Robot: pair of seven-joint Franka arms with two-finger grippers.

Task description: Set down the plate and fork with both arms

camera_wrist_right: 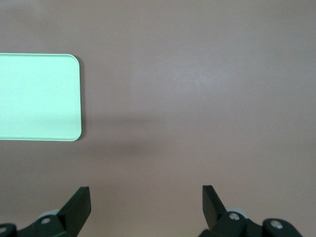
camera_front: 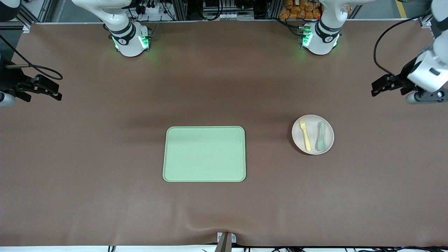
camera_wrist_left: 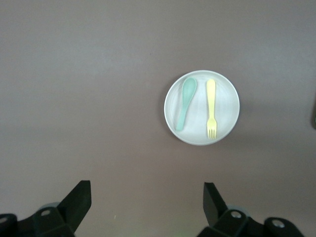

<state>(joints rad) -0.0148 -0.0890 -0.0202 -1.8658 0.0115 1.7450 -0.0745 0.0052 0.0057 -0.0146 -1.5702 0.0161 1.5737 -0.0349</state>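
The cream plate (camera_front: 313, 140) rests on the brown table, beside the tray toward the left arm's end. On it lie the pale-yellow fork (camera_front: 305, 134) and a muted-green spoon (camera_front: 321, 136), side by side. My left gripper (camera_front: 379, 87) hangs open and empty over the table's edge at the left arm's end, apart from the plate. In the left wrist view its fingers (camera_wrist_left: 79, 200) frame bare table, with the plate (camera_wrist_left: 200, 111) and fork (camera_wrist_left: 211, 106) ahead. My right gripper (camera_front: 56, 89) hovers open and empty at the right arm's end of the table, with its fingertips (camera_wrist_right: 79, 202) spread wide.
A light-green rectangular tray (camera_front: 204, 154) lies flat mid-table with nothing on it; its corner (camera_wrist_right: 39, 96) shows in the right wrist view. A small metal mount (camera_front: 225, 241) sits at the table edge nearest the camera. Brown mat covers the table.
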